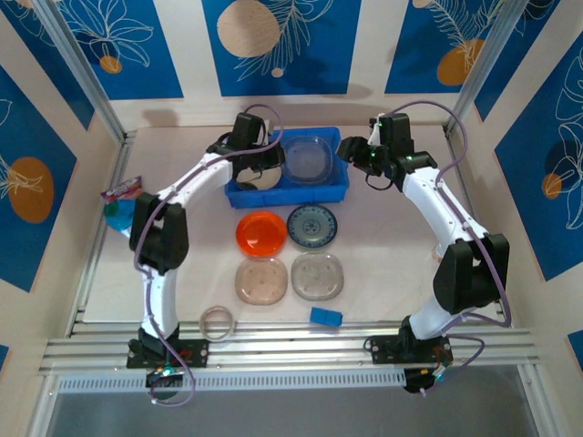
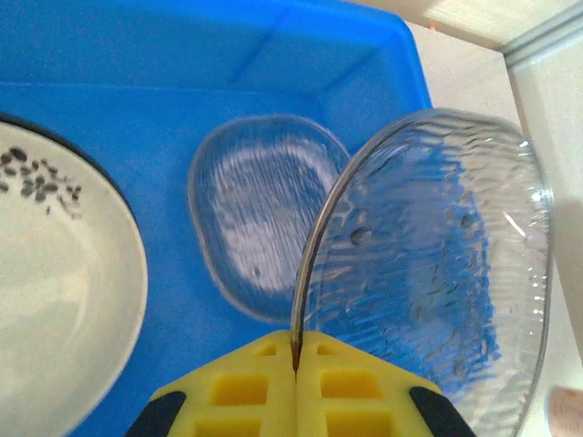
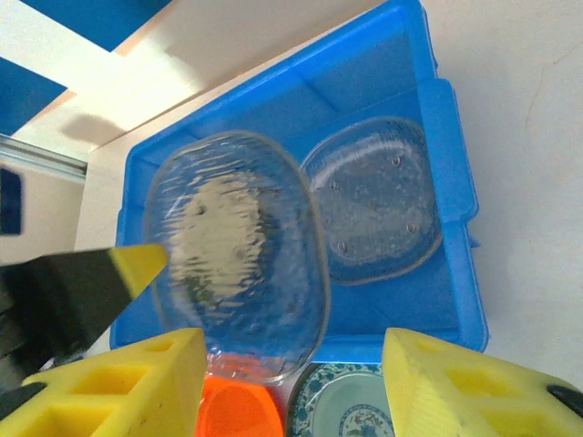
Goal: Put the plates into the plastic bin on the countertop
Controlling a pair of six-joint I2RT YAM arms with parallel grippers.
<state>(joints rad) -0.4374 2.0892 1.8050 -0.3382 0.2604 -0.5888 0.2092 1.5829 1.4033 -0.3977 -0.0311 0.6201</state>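
Countertop [image 1: 392, 264], pale beige. Blue plastic bin [image 1: 330, 189] at rear centre, holding a beige speckled plate [image 2: 55, 291] and a clear plate [image 2: 269, 214] lying flat.

Left gripper [image 2: 296, 344] clenched on the rim of a clear ribbed plate [image 2: 428, 264], on edge over the bin.

Right gripper [image 3: 293, 350] released, beside the bin.

In front of the bin: orange plate [image 1: 261, 233], patterned plate [image 1: 311, 225], two translucent plates [image 1: 261, 279], blue block [image 1: 325, 316], ring [image 1: 217, 321].

A blue bin [image 1: 287, 193] is set at upper centre of the worktop [image 1: 392, 273], with a clear plate [image 1: 307, 157] laid inside. The left claw [image 1: 260, 171] is held over its left half, and the right claw [image 1: 352, 151] beside its right rim. Below it are laid an orange plate [image 1: 261, 232], a patterned plate [image 1: 311, 225], a brownish translucent plate [image 1: 261, 279] and a greyish translucent plate [image 1: 317, 276].
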